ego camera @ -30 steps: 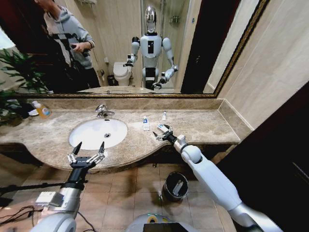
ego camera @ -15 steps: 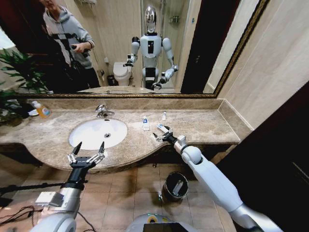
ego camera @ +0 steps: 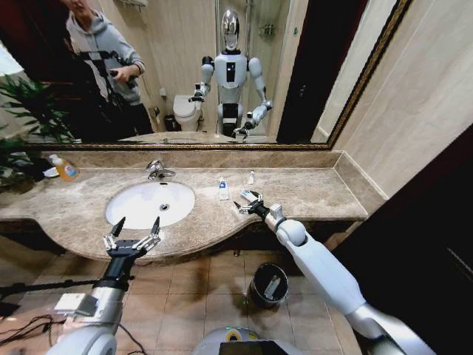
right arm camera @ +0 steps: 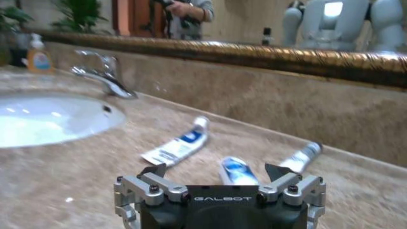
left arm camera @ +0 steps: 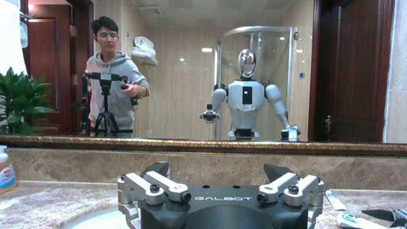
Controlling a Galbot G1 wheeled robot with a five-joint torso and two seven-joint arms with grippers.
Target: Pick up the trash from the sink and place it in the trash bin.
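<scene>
Nearest the robot, the trash bin (ego camera: 267,285) stands on the tiled floor below the desk (ego camera: 310,194), with a pale item already lying inside it. The left pincer (ego camera: 133,235) hangs spread wide at the desk's front edge, just before the sink (ego camera: 151,203), idle and in the same place as a second ago.

The change is at the right pincer (ego camera: 250,203). A second ago its fingers were spread around the small blue-labelled tube (right arm camera: 237,171); half a second ago they looked drawn closer; now they are spread again, with the tube lying on the desk between the fingertips, not lifted. In the right wrist view both fingertips stand apart on either side of the tube's near end. Judged from this, the grasp has not yet taken, and the pincer is probably resetting its line on the tube.

Farther back lie the long white packet (right arm camera: 176,146) and a small white tube (right arm camera: 300,156), both on the desk beside the basin, untouched. Those three pieces at least remain to be carried to the bin.
</scene>
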